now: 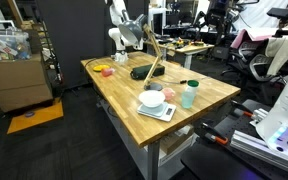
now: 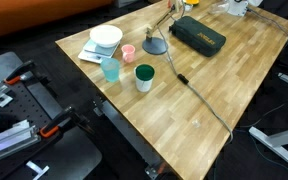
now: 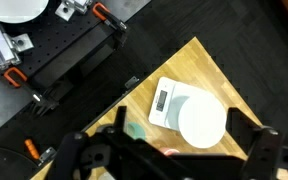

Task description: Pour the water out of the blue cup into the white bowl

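Now, blue cup (image 2: 110,69) upright, axis vertical

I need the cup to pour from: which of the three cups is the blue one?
The blue cup, the tallest, stands nearest the edge of the table; the pink cup is shorter, and the green-topped cup is white-sided.

Counted on the table (image 2: 239,80)
Near one corner: one bowl (image 2: 106,36), one scale (image 2: 92,53), two cups, namely one blue cup (image 2: 110,69) and one pink cup (image 2: 128,52), and one green-topped round thing (image 2: 144,77). Towards the far edge: one lamp (image 2: 156,45), one black case (image 2: 197,35), one cable (image 2: 199,100).
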You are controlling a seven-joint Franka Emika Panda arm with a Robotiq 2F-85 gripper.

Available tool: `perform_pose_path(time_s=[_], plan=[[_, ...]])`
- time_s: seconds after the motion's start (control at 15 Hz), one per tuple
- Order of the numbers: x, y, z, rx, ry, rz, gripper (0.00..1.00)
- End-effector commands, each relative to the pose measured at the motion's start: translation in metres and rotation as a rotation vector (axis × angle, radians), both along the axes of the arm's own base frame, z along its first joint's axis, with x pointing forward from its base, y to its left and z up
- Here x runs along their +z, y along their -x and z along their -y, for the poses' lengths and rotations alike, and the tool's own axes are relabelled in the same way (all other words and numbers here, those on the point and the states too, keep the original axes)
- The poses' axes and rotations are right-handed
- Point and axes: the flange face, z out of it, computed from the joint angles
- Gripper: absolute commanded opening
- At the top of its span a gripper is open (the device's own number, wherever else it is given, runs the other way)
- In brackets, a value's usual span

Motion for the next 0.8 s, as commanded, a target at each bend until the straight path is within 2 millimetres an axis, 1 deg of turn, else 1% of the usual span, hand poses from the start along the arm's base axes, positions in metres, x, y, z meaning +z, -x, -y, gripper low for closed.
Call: perform_pose_path(time_s=[0.0, 0.07, 0.13, 0.2, 0.53, 0.6, 0.73], plan=[[-0.033, 0.019, 0.017, -0.16, 0.009, -0.023, 1.0], [-0.025, 0.013, 0.013, -0.08, -0.002, -0.028, 1.0], [-0.035, 0.018, 0.017, -0.108, 0.002, -0.037, 1.0], [-0.038, 0.019, 0.018, -0.121, 0.005, -0.04, 1.0], [-0.034, 0.019, 0.017, -0.136, 0.011, -0.035, 1.0], [-0.033, 0.015, 0.019, -0.151, 0.005, -0.03, 1.0], [-0.035, 0.005, 0.033, -0.254, -0.045, -0.017, 1.0]])
